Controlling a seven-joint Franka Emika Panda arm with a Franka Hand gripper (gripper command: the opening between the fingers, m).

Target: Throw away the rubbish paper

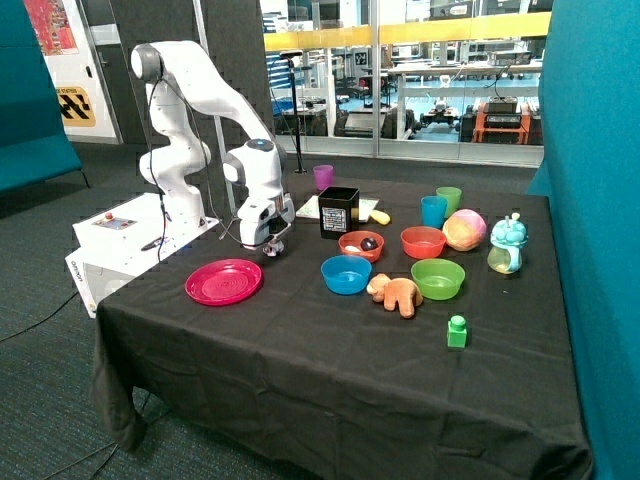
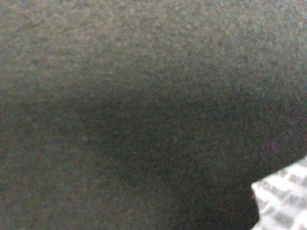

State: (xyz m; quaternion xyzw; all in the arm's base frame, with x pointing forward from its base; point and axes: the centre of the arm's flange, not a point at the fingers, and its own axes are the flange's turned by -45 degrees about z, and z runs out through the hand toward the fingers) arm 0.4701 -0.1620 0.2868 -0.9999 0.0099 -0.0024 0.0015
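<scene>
My gripper (image 1: 272, 247) hangs low over the black tablecloth (image 1: 300, 330), between the pink plate (image 1: 224, 281) and the black box (image 1: 339, 211). The wrist view shows almost only dark cloth from close up. At its edge lies a white piece of paper with grey print (image 2: 283, 201), apparently one rubbish paper, only partly in view. In the outside view I cannot make out any rubbish paper; the gripper hides the spot under it.
Past the black box stand an orange bowl (image 1: 361, 245), blue bowl (image 1: 346, 274), red bowl (image 1: 423, 241) and green bowl (image 1: 438, 278). A plush toy (image 1: 396, 293), green block (image 1: 457, 331), cups, a ball and a flat white sheet (image 1: 311, 207) also sit there.
</scene>
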